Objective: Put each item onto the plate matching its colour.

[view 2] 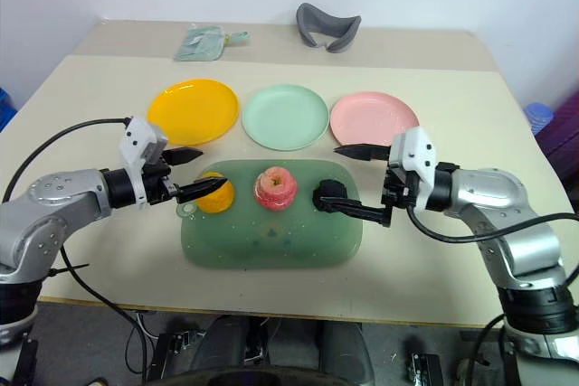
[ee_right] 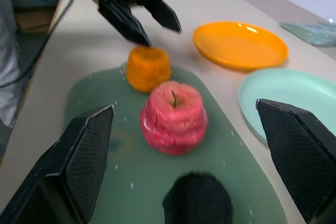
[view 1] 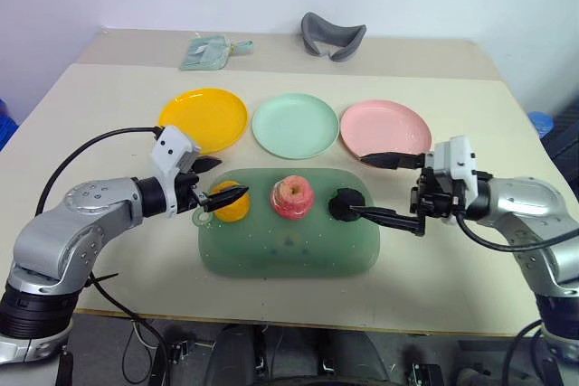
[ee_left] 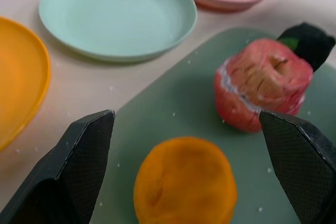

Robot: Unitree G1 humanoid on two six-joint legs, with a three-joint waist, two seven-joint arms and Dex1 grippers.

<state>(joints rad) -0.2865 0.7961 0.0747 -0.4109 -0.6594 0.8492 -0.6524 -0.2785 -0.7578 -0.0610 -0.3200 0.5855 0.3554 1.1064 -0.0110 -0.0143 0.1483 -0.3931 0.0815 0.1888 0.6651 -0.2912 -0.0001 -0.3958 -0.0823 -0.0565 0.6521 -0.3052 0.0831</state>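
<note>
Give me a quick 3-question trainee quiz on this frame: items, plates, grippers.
1. True or false: all three plates are bare.
2. Which item is the left gripper open around? A) pink-red apple piece B) orange chunk C) black ball
3. Fill in: all three items sit on the ____.

Key:
1. True: the yellow plate, mint plate and pink plate hold nothing.
2. B; its fingers flank the chunk, not yet closed. The right gripper is open at the black ball.
3. Green mat.
</note>
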